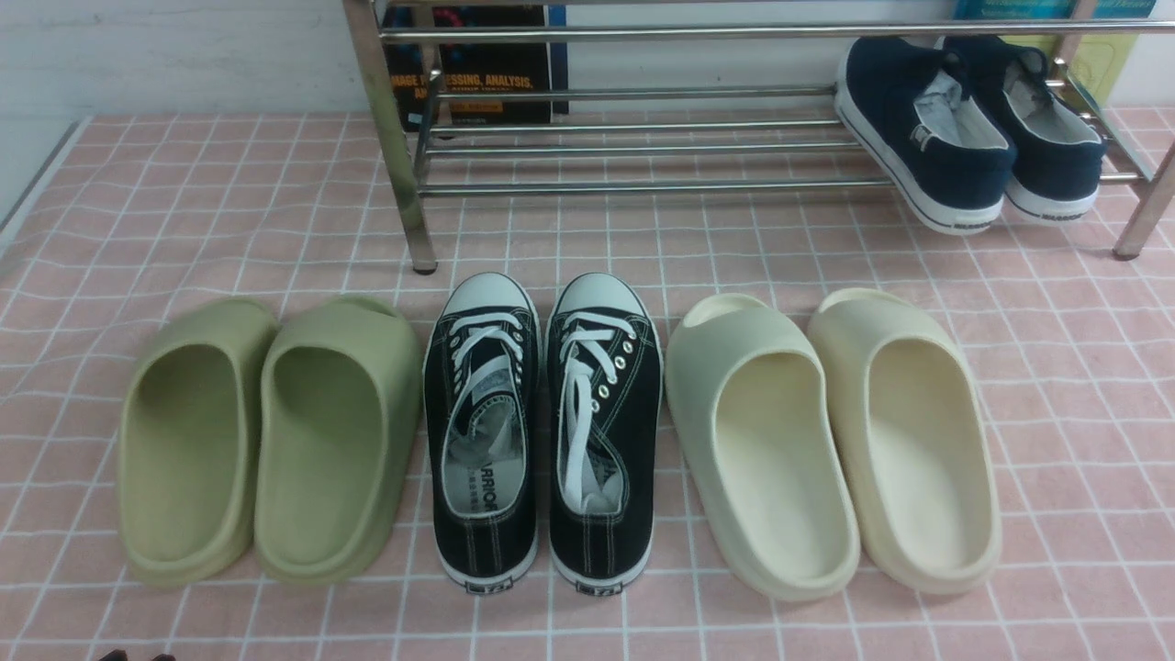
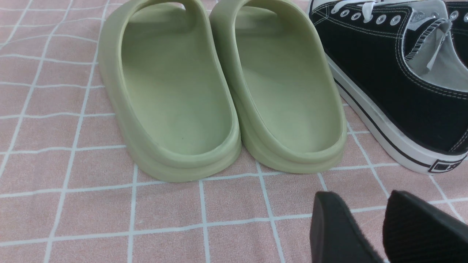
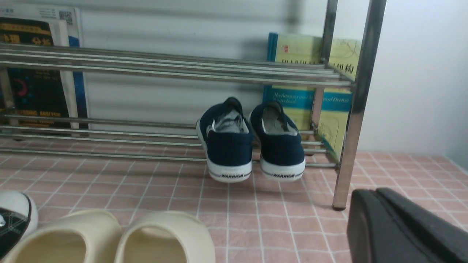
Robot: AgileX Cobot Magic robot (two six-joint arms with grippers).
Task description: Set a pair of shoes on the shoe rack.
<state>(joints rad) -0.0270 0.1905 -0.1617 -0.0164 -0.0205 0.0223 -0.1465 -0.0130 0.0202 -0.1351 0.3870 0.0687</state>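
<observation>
The pair of shoes, two dark navy slip-ons with white soles, rests on the lower bars at the right end of the chrome shoe rack, heels jutting over the front bar towards me. In the right wrist view my right gripper is shut with nothing in it, high over the cloth, in front of the rack's right leg and apart from the shoes. The left wrist view shows my left gripper open and empty over the cloth, just behind the green slides' heels.
On the pink checked cloth in front of the rack stand green slides, black lace-up sneakers and cream slides. Books lean behind the rack.
</observation>
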